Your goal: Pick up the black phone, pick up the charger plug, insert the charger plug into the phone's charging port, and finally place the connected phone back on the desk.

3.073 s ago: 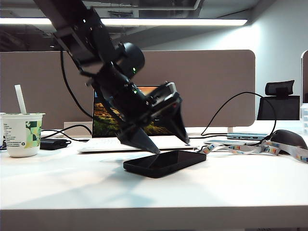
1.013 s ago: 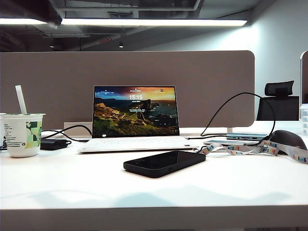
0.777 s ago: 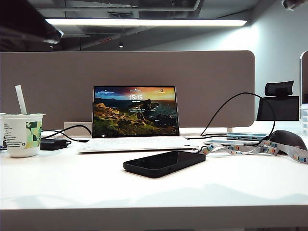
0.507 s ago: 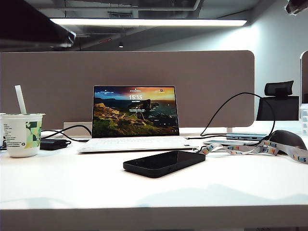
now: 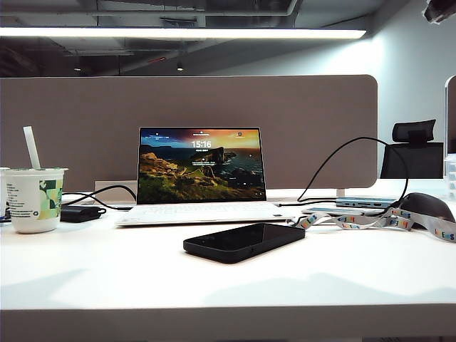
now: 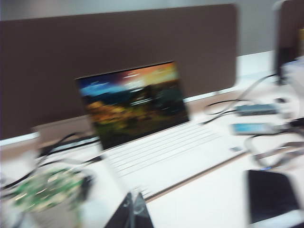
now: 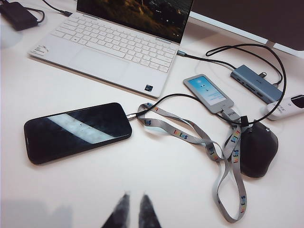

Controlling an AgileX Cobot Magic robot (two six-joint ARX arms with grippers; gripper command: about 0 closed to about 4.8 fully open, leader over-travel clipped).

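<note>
The black phone (image 5: 244, 241) lies flat on the white desk (image 5: 228, 292) in front of the laptop. In the right wrist view the charger plug (image 7: 130, 116) sits in the short end of the phone (image 7: 78, 130), hiding the charging port, and its thin black cable (image 7: 161, 99) curves away. My right gripper (image 7: 134, 197) hovers high over bare desk, apart from the phone, its tips a narrow slit apart with nothing between them. My left gripper (image 6: 134, 199) is shut and empty, far from the phone (image 6: 270, 194), in a blurred view. Only a dark bit of my right gripper shows in the exterior view, at the top right corner.
An open laptop (image 5: 201, 171) stands behind the phone. A paper cup with a straw (image 5: 33, 198) and a black power brick (image 5: 80, 212) are at the left. A colourful lanyard (image 7: 228, 156), black mouse (image 7: 258, 149), pale slab (image 7: 209, 92) and grey hub (image 7: 256, 83) lie at the right.
The gripper that stood over the phone three seconds ago has withdrawn. The dark arm at the upper left edge half a second ago is gone. The phone has not moved.
</note>
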